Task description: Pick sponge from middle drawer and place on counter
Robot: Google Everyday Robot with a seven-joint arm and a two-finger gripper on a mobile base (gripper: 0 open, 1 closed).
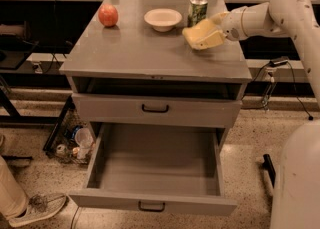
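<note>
Pincer (209,37) at the end of the white, rounded robot arm (265,15) sits over the right rear part of the broad, flat, slightly glossy grey bench (140,48), reaching in from the right-hand side. It is open at the pale yellow soft sponge (196,34), which juts out to the left of the wrist. The sponge is low over the surface, but whether its underside touches the bench cannot be told.

Just behind the sponge stands a green metal drinks can (198,9), upright and close to the pincer. To the left of the can rests a shallow white bowl (162,19), and further left, near the rear left corner, a red round apple (108,15). All three stand apart from one another along the back of the bench.

Below the bench top, the grey upper drawer with a small black handle (155,110) is shut. Beneath it the wide, deep grey metal middle drawer (150,204) is pulled far out towards the camera, its grey floor in plain view and its own black handle at the centre of the front panel.

A pale sports shoe (37,208) rests on the speckled floor at the lower left.
</note>
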